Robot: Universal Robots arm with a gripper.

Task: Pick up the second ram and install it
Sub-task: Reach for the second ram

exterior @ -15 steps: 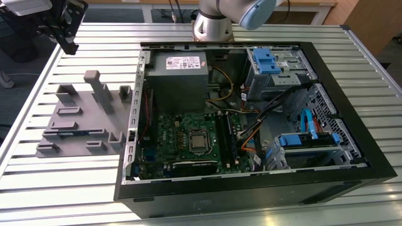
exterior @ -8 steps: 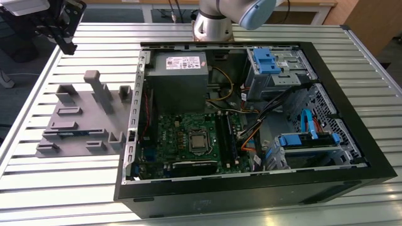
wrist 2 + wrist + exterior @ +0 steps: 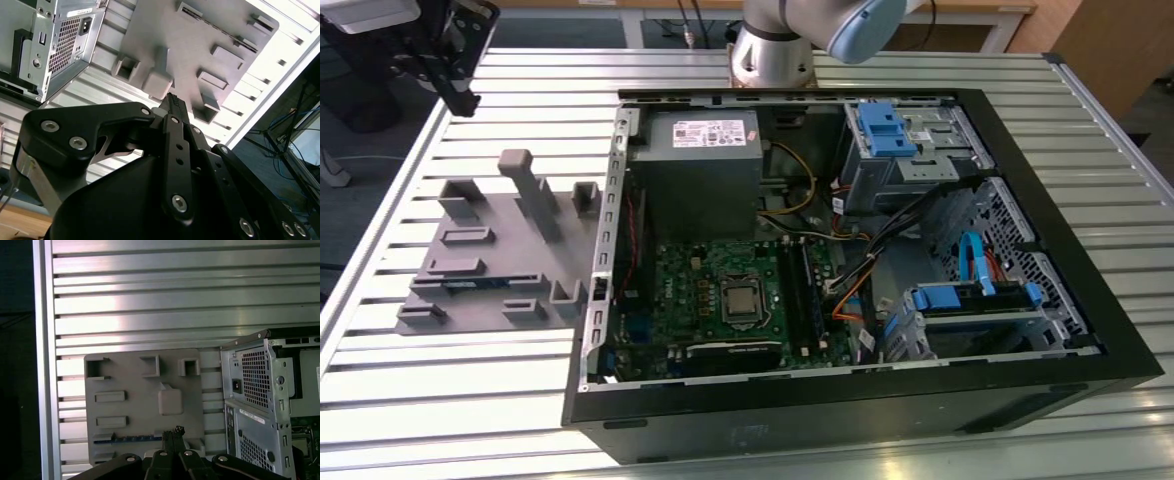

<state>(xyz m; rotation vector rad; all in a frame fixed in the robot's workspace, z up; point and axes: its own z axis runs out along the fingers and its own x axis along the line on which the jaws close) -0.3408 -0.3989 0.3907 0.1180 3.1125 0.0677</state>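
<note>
1. As we look through the first wrist view, the black two-fingered end effector (image 3: 175, 432) is clenched, grasping nothing.
2. We find the second ram (image 3: 131, 438), a long blue circuit-board stick, lying in the grey plastic tray (image 3: 135, 382).
3. We see that tray on the slatted aluminium counter (image 3: 150, 305), beside the open black computer case (image 3: 854, 412).

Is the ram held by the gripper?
No: in the first wrist view the ram lies in the gray holder, outside the gripper.

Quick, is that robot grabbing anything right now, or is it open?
End effector: closed, holding nothing; the second ram lies in the grey holder.
</note>
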